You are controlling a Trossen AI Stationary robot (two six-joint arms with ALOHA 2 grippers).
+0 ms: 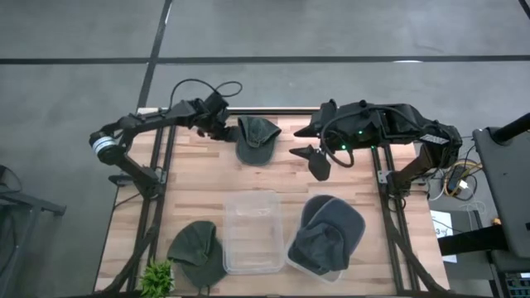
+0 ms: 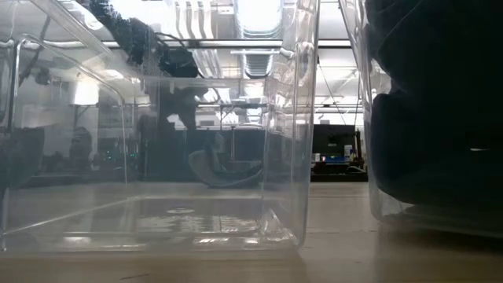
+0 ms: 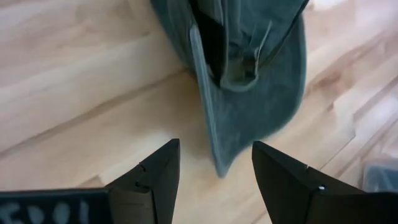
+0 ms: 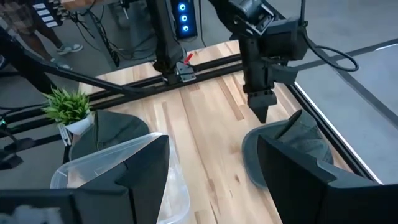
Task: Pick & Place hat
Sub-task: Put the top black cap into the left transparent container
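Left hand, fingers spread partway, sits just beside the green hat on the bench. Right hand hovers nearby, likewise spread, empty.

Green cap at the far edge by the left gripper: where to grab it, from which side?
Probably the brim of the dark green cloth cap. In the left wrist view the brim edge points at the open left gripper, sitting between its fingers and apparently raised off the wooden table. Come from the left-arm side and pinch that thin edge; the crown is bulky.
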